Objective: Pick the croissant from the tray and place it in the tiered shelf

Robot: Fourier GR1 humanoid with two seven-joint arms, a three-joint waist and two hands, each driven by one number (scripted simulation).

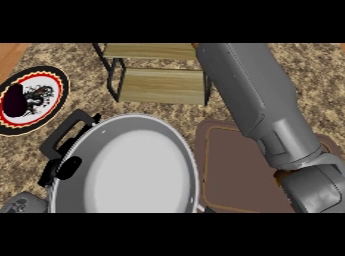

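Counter top (167,62) is speckled brown granite, wood beyond each end. The right forearm (256,100) crosses the brown tray (234,175); its hand is unseen, state unknown. A croissant sliver (280,174) shows beneath it. The tiered shelf (160,75) stands behind.

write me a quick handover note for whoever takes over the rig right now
Right hand: hidden behind the right forearm, which reaches over the brown tray; fingers not visible.
Left hand: only a grey bit at the lower left edge; state unclear.
Croissant: just a brown sliver at the right wrist, over the tray; grasp unconfirmed.
Tiered shelf: wooden boards bare.
Nearby: large pan, patterned plate.
Left: place croissant in shelf.
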